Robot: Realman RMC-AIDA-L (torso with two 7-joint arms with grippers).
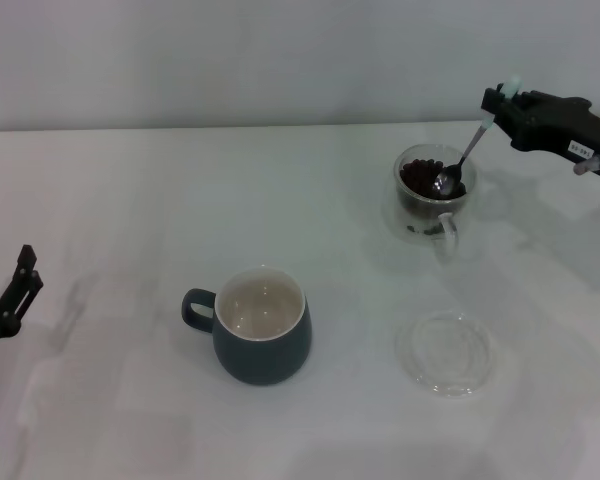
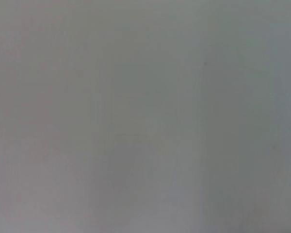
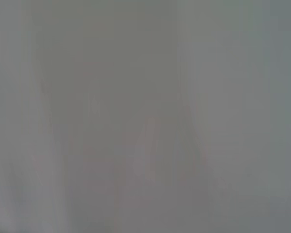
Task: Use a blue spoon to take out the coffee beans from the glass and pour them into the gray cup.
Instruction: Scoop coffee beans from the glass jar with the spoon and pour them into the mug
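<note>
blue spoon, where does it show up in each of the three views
Head view: the blue spoon is at upper right, its handle in the right gripper, its bowl down in the glass of coffee beans.
Left wrist view: not in it.
Right wrist view: not in it.
Shared landmark: none; both wrist views show only blank grey.

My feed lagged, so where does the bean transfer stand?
Done: right gripper holds the blue spoon. In hand: its bowl sits among the coffee beans in the glass. Left: the gray cup shows no beans. Left gripper sits idle at the table's edge.
</note>
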